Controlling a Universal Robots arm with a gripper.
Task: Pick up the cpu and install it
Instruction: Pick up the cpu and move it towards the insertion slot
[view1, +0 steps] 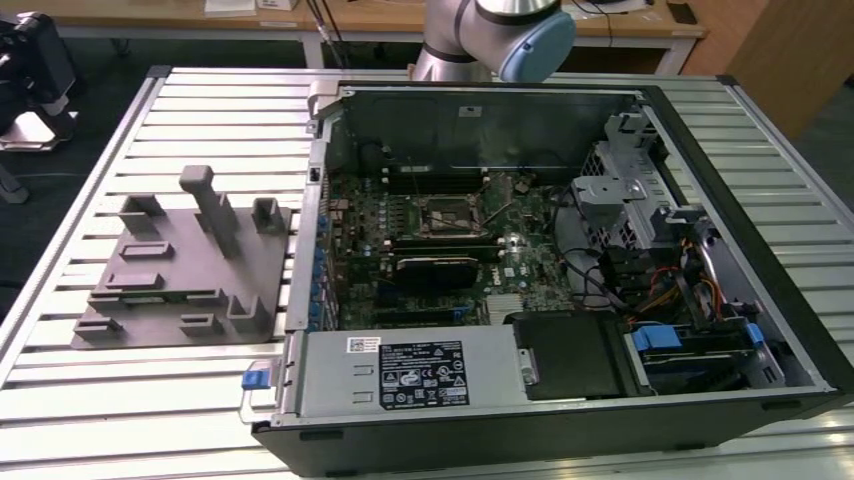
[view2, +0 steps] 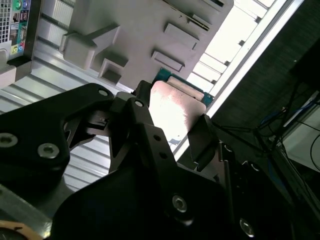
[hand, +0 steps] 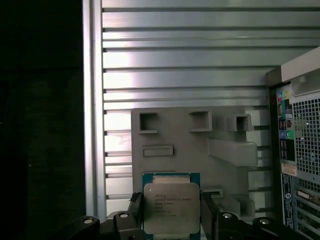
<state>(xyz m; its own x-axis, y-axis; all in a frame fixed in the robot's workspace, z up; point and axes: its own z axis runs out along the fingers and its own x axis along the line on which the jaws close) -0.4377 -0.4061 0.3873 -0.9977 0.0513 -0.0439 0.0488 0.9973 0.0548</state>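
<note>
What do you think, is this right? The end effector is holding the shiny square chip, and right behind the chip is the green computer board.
Not quite. The end effector does hold the cpu, but what sits behind it is the grey tray on the slatted table instead. The first wrist view shows this, with the computer case beside the tray.
</note>
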